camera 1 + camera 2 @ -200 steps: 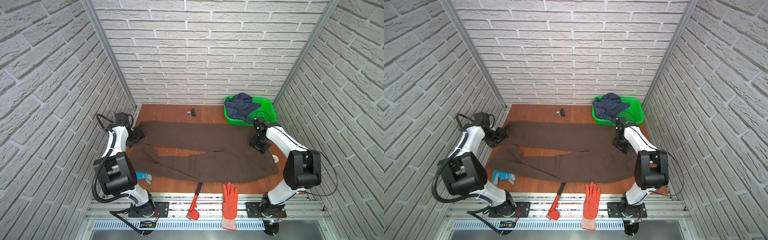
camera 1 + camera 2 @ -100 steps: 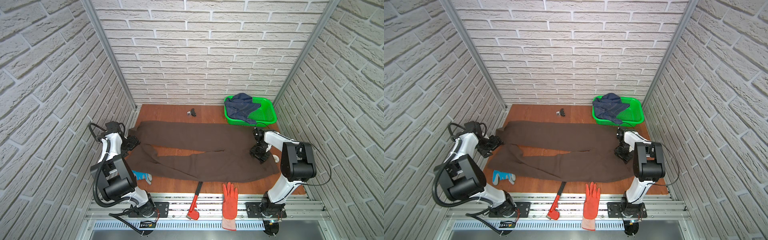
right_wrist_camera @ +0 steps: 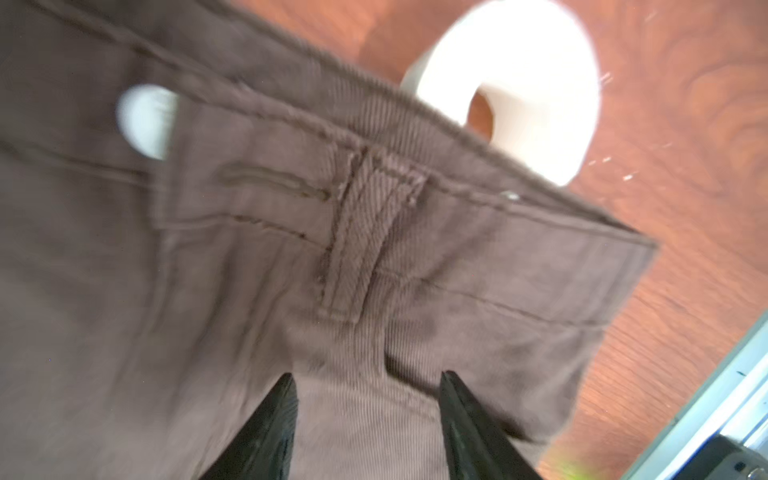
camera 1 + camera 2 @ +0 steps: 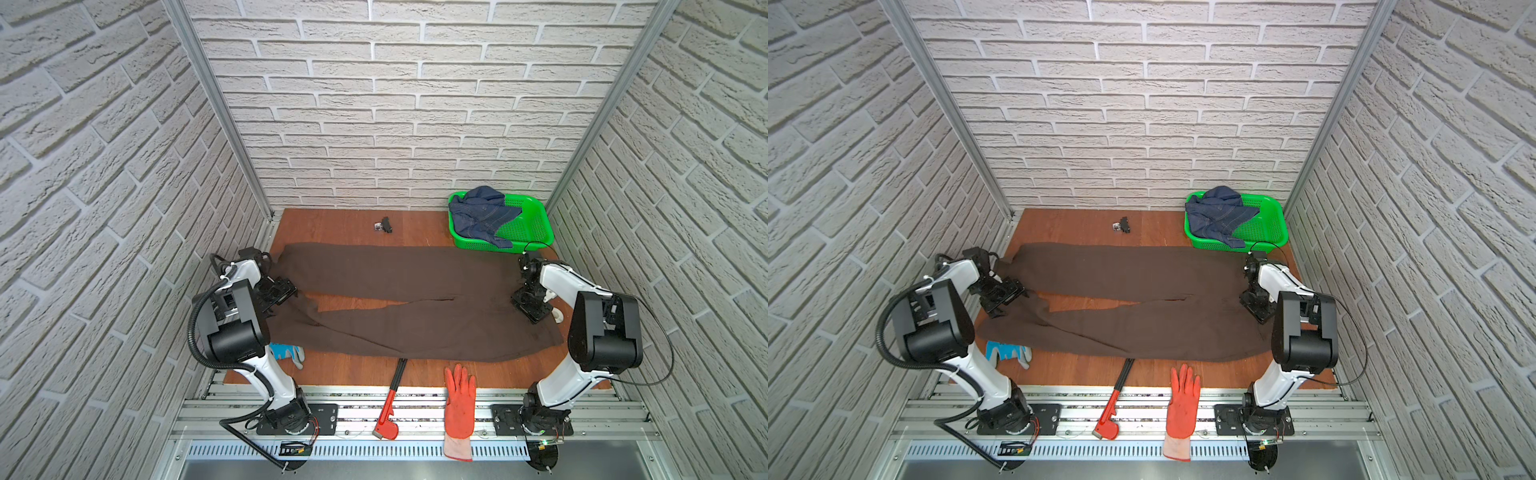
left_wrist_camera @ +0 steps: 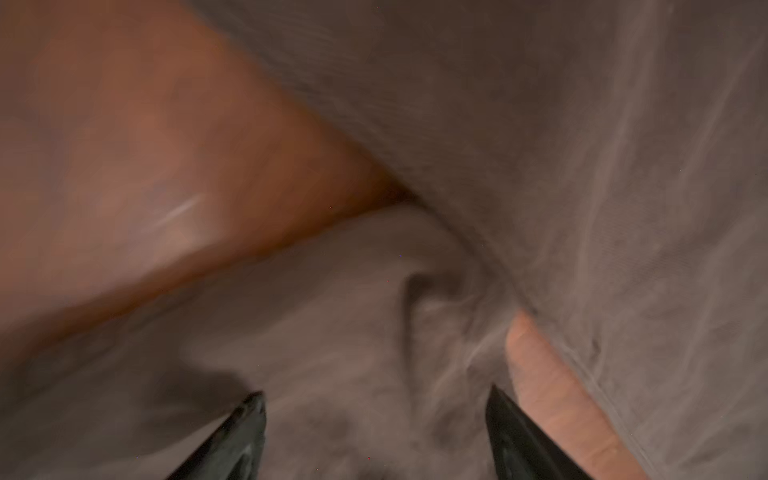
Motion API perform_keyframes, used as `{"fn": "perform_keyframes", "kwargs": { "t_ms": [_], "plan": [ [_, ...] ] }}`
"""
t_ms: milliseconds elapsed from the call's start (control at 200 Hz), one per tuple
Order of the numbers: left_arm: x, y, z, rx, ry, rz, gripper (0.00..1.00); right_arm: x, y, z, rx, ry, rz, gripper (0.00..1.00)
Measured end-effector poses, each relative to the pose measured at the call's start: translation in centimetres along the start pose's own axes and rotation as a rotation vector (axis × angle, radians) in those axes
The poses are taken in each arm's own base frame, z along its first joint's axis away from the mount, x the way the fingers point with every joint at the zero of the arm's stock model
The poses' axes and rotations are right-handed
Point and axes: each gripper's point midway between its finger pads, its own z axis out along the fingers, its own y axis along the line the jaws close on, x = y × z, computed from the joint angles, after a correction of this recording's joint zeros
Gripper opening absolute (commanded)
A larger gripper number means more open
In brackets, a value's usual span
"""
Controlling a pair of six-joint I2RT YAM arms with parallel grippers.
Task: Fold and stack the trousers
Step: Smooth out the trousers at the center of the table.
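Both arms have slid nearer along the trousers (image 4: pixel 415 286), which lie spread across the desk (image 4: pixel 332 220); left tool (image 5: pixel 376 399) and right tool (image 3: pixel 365 378) hang released over leg ends (image 4: pixel 307 320) and waistband (image 3: pixel 457 137). Pinching both layers squarely should keep the fold even.

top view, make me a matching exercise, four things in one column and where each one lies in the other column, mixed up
Things:
1. trousers
2. green basket
3. orange glove
4. red wrench

Places:
a. far right corner
b. spread out across the middle, side to side
c. head on the front rail, handle reaching the trousers' near edge
d. at the front edge, fingers pointing toward the trousers

Pairs: 1-b, 2-a, 3-d, 4-c
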Motion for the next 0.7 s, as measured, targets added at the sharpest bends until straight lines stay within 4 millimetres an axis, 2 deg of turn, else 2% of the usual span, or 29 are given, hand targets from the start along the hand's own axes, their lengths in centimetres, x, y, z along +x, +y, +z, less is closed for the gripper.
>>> {"fn": "perform_keyframes", "kwargs": {
  "t_ms": [160,245,345,450,490,565,700],
  "plan": [
    [-1.3,-2.6,0.9,-0.009,-0.01,0.062,0.63,1.3,2.4,-2.7,-0.08,-0.032,-0.09,0.55],
    [-1.4,-2.7,1.6,-0.018,-0.001,0.066,0.54,2.3,3.5,-3.0,-0.106,-0.028,-0.129,0.52],
    [-1.6,-1.9,1.9,-0.038,0.004,0.057,0.33,3.0,3.9,-2.2,-0.094,-0.001,-0.153,0.47],
    [-1.7,-0.7,1.8,-0.058,0.01,0.043,0.07,3.4,4.2,-0.5,-0.059,0.022,-0.161,0.41],
    [-1.7,-0.1,1.8,-0.063,0.014,0.033,0.0,3.5,4.1,0.2,-0.045,0.029,-0.162,0.39],
    [-1.9,0.9,1.6,-0.077,0.016,0.019,0.0,3.6,3.9,1.4,-0.02,0.042,-0.159,0.38],
    [-2.1,3.4,1.0,-0.108,0.023,-0.032,0.0,3.2,3.8,1.6,-0.028,0.05,-0.136,0.37]
  ]
}}
